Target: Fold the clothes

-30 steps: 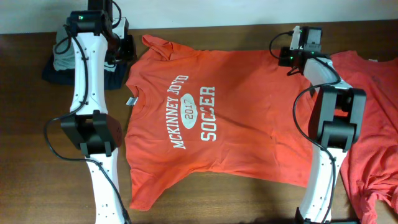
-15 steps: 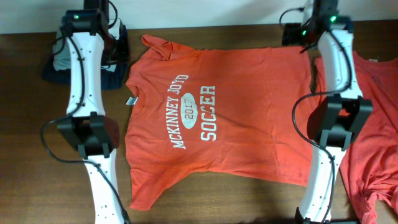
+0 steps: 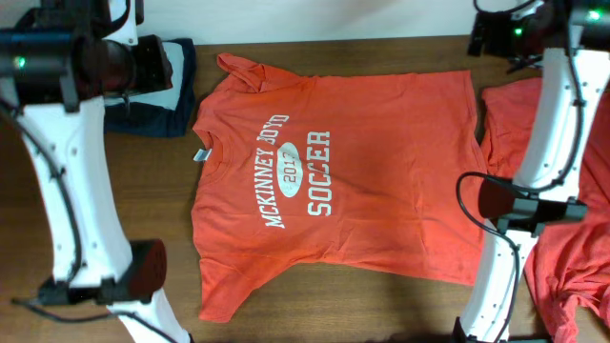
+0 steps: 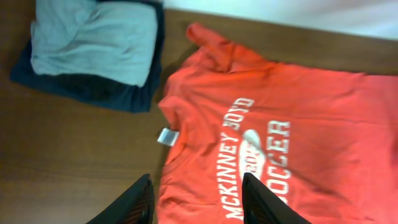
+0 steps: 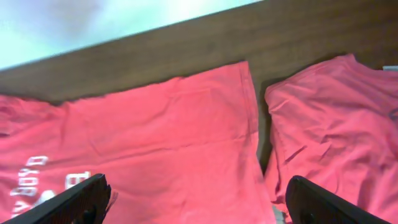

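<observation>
While the wide orange-red cotton T-shirt with white lettering lies flat and face up in the middle of the dark wooden tabletop, both arms hang above its far edge. In the overhead view its long axis runs from the collar at 9 o'clock to the hem at 3 o'clock, with sleeves at 11 and 7 o'clock. The left gripper hovers over the collar side — its fingers are apart and hold nothing. The right gripper is spread wide, also empty, over the hem corner near 1 o'clock. I judge the left arm is nearer to the far sleeve and the right arm to that corner. A second, crumpled orange-red shirt lies just beside the hem at 3 o'clock, and a folded grey and navy pile sits at 10 o'clock.
</observation>
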You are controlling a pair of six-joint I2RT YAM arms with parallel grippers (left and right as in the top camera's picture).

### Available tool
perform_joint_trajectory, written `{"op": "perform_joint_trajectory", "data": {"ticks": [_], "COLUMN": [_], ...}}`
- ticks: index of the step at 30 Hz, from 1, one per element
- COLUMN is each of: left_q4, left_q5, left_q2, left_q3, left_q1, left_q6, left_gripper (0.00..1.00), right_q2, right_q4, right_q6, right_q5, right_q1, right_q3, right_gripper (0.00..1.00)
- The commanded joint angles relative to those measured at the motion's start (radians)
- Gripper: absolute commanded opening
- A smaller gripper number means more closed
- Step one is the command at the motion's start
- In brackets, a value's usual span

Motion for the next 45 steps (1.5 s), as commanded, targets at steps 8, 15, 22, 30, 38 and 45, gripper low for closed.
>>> {"op": "perform_joint_trajectory", "data": {"ticks": [8,15,22,30,38,45], "left_q4": [-0.002,0.021,0.172,0.378,0.497,0.552], "left_q5": [-0.126,-0.183,-0.022,0.169,0.207,0.064], "left_q2": [-0.462,-0.619,-0.628,-0.628,-0.628,-0.628], "left_q3": [-0.532,-1.031,-1.501,-1.859,-2.016,-2.043], "left_q1": [-0.118,-0.118,-0.118,-0.118,-0.116,-0.116], "left_q6": [-0.175,-0.265,-0.217,-0.146,-0.17,-0.275], "left_gripper": [0.5,0.57,0.6,0.77,0.81,0.8], "right_q2": [-0.463,-0.775,-0.938,-0.988,-0.988,-0.988], "right_q4": [-0.006,0.049,0.278,0.422,0.488,0.572], "right_q6": [0.038,0.174,0.236,0.309,0.311,0.311], "right_q5": [-0.058,0.126,0.143,0.109,0.053,0.002], "right_q1": [-0.011,-0.025,-0.026,-0.084,-0.245,-0.362], "right_q3": [-0.559,-1.222,-1.811,-2.103,-2.198,-2.251], "right_gripper": [0.99,0.99,0.99,0.99,0.99,0.98]}}
